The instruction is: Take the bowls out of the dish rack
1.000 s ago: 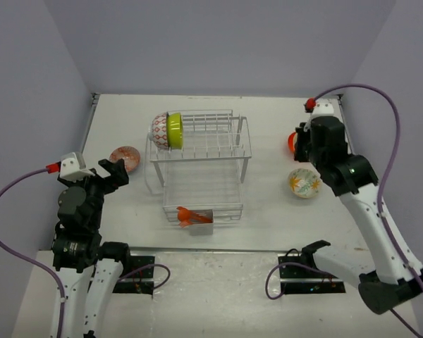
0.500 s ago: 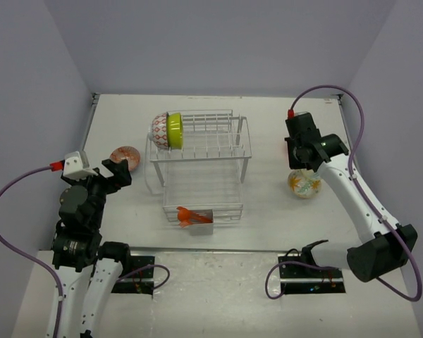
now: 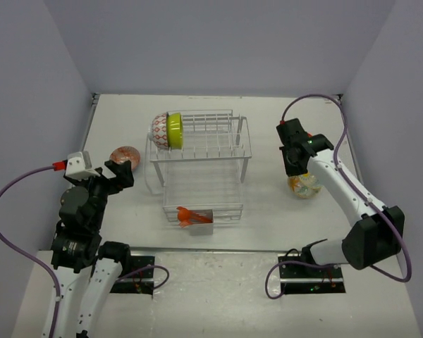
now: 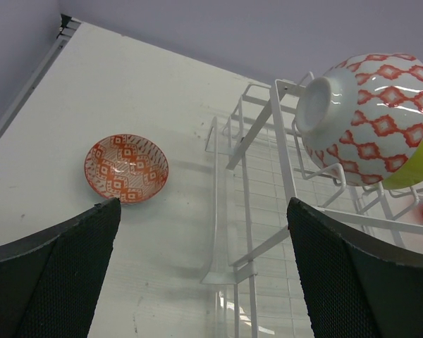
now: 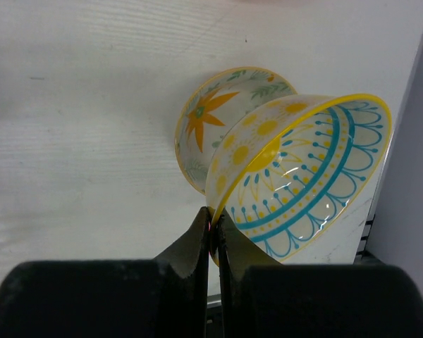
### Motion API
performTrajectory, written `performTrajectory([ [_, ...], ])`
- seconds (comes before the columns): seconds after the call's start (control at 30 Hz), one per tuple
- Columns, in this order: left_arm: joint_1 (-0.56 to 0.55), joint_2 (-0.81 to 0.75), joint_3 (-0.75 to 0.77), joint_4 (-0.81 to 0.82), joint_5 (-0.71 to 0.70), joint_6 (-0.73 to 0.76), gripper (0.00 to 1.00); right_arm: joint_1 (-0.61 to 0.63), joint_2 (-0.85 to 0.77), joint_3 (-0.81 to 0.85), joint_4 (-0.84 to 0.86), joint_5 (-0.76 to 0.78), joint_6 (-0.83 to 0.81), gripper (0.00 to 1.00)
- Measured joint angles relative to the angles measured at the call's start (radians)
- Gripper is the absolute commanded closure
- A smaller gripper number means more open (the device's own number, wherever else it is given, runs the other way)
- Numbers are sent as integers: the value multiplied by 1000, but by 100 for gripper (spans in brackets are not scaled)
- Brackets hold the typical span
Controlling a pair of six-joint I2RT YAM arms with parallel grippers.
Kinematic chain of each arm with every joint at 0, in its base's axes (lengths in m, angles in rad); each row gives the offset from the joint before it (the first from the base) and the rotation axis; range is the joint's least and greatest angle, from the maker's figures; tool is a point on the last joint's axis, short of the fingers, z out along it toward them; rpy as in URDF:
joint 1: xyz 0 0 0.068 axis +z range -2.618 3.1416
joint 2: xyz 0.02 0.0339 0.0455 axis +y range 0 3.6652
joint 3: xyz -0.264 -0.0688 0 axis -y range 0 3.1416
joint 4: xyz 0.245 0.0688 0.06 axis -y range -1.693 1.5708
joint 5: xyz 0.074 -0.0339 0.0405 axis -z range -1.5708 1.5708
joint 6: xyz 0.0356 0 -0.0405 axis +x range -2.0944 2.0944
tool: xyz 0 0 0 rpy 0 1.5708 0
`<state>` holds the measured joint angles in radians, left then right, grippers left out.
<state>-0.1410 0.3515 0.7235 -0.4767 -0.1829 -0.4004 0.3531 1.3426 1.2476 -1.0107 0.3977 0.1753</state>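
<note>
Right gripper (image 5: 213, 220) pinches the blue-patterned bowl (image 5: 303, 176) by a sliver of rim, tilted close by the floral bowl (image 5: 201, 127), so a slip could chip both; left gripper (image 4: 201, 211) gapes empty, red-patterned bowl (image 4: 370, 127) and lime bowl (image 4: 419, 165) sit on the dish rack (image 4: 352, 218) beyond.

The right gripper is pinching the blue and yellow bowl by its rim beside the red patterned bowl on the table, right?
Not quite. The right wrist view shows the right gripper pinching the blue and yellow bowl by its rim beside the white floral bowl instead.
</note>
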Motion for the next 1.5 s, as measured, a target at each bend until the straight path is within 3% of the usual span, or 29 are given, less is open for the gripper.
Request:
performTrajectory([
  [0.5, -68, -15, 0, 0, 16, 1, 0, -1, 194, -90, 3, 6, 22, 98],
  [0.77, -83, -26, 0, 1, 23, 2, 0, -16, 268, -90, 24, 30, 21, 90],
  [0.97, -84, -26, 0, 0, 23, 2, 0, -20, 299, -90, 39, 37, 25, 68],
  [1.17, -85, -26, 0, 0, 23, 3, 0, -19, 301, -84, 28, 55, 37, 55],
  [1.43, -85, -25, 0, 0, 22, 4, 0, 30, 129, 36, -39, 0, 60, 53],
  [1.5, -85, -25, 0, 0, 18, 3, 0, 43, 59, 74, -16, -51, 64, 28],
])
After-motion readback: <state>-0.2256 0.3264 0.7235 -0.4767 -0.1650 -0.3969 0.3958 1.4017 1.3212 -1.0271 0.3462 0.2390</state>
